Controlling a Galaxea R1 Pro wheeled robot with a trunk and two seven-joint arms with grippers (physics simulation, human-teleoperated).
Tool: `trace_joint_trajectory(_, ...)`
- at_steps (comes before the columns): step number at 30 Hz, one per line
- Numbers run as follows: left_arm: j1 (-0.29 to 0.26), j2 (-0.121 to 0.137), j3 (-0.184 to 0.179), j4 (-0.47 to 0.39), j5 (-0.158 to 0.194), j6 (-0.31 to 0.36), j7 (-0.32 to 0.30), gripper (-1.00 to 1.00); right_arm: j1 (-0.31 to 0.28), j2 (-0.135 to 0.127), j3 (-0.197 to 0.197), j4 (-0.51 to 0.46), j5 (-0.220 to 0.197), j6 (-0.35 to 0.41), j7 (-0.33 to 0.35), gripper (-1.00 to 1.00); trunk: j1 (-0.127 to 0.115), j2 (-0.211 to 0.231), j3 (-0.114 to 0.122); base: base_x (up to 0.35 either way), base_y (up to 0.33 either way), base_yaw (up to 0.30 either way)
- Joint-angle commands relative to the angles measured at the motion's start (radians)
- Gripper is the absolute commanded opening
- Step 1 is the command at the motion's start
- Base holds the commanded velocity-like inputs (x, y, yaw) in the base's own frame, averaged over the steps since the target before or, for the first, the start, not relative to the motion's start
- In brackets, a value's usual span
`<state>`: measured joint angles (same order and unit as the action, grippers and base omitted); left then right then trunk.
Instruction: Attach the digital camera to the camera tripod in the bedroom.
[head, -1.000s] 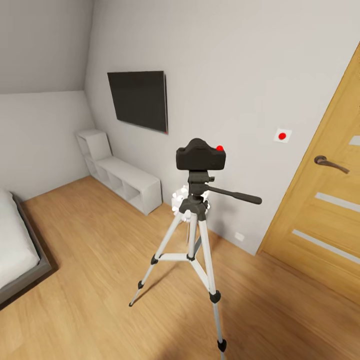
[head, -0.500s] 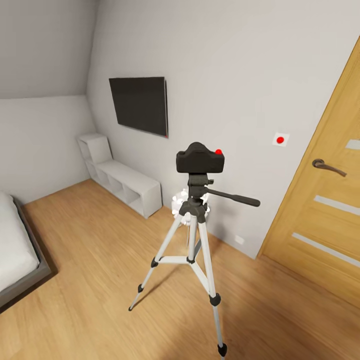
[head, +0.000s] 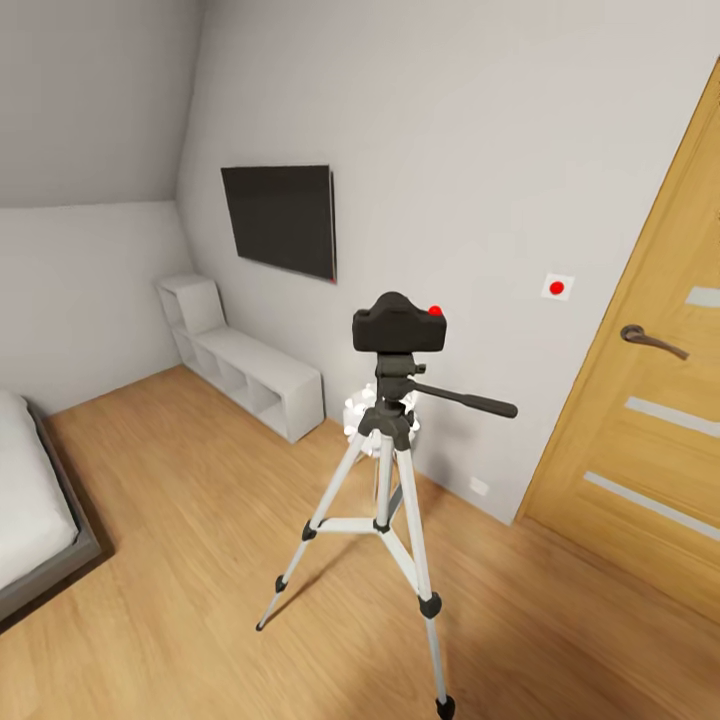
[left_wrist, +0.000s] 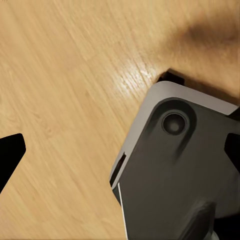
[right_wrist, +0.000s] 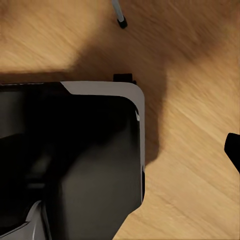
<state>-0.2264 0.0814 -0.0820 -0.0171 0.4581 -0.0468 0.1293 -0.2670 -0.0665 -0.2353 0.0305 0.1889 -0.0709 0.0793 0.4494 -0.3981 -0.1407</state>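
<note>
The digital camera (head: 398, 324) sits on top of the camera tripod (head: 385, 470), which stands on the wood floor (head: 180, 520) — just in front of the grey wall with the TV (head: 280, 220), the wooden door (head: 640, 420) off to its side. Each wrist view looks down past the robot base (left_wrist: 175, 170) at bare floor; whether either gripper's fingers are apart or together cannot be told.

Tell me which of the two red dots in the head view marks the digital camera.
The lower left one: it sits on top of the black digital camera mounted on the camera tripod. The other is on a white wall plate beside the wooden door.
</note>
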Motion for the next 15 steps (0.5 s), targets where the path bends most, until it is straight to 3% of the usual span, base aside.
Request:
trace_joint_trajectory(1,-0.001,0.000,-0.008,0.000,0.008,-0.002,0.003,1.00,-0.001,0.000,-0.009,0.003,0.009,-0.006,0.002,1.00,0.001,-0.002,0.000,0.000,0.000,0.000)
trace_joint_trajectory(15,-0.001,0.000,-0.008,0.000,0.008,-0.002,0.003,1.00,-0.001,0.000,-0.009,0.003,0.009,-0.006,0.002,1.00,0.001,-0.002,0.021,0.000,0.000,0.000)
